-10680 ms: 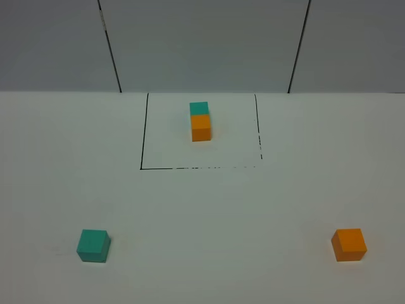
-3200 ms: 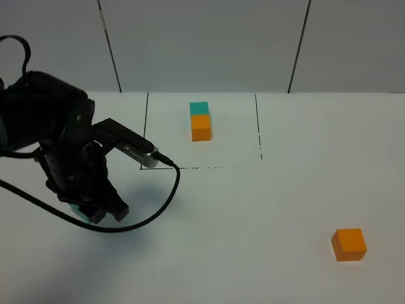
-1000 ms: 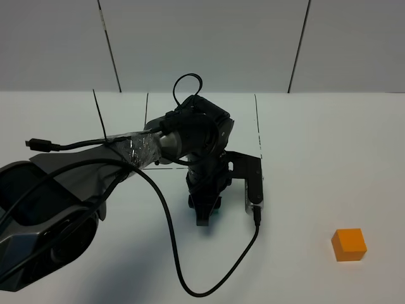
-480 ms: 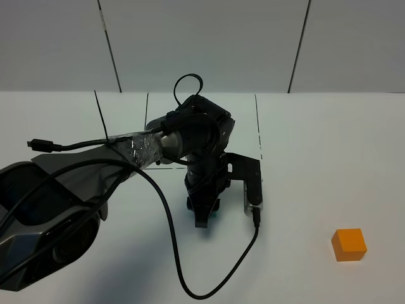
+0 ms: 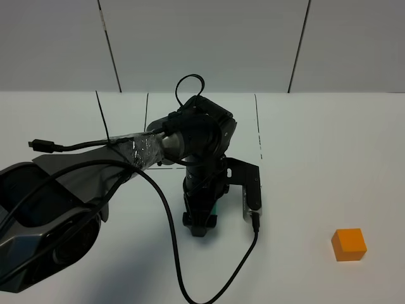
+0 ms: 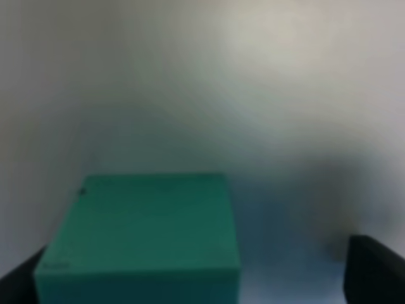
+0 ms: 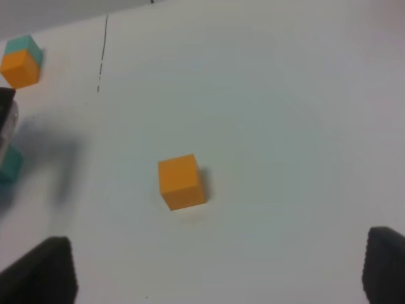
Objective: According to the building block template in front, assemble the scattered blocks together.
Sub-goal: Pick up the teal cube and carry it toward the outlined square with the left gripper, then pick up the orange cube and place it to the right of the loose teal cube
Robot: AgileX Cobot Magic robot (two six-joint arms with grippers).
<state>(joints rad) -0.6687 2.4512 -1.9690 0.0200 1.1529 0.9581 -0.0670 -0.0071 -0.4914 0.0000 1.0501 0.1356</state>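
Note:
My left gripper [image 5: 199, 223] reaches to the table's middle, just in front of the black frame line [image 5: 260, 147]. In the left wrist view the loose teal cube [image 6: 142, 240] sits on the table between the fingertips [image 6: 373, 269]. One finger is beside the cube and the other is well clear of it, so the jaws are open. Only a teal sliver [image 5: 216, 204] shows from above. The loose orange cube [image 5: 348, 244] sits at the front right, also under my open right gripper [image 7: 212, 278] as an orange cube [image 7: 181, 182]. The template [image 7: 20, 62] shows in the right wrist view; the arm hides it from above.
The left arm's black cable [image 5: 171, 247] loops over the table in front of the gripper. A grey camera module [image 5: 249, 202] sticks out at the gripper's right. The grey panelled wall [image 5: 202, 44] stands behind the table.
The left gripper has shifted a little toward the table's front edge over the teal cube. The orange cube has not moved.

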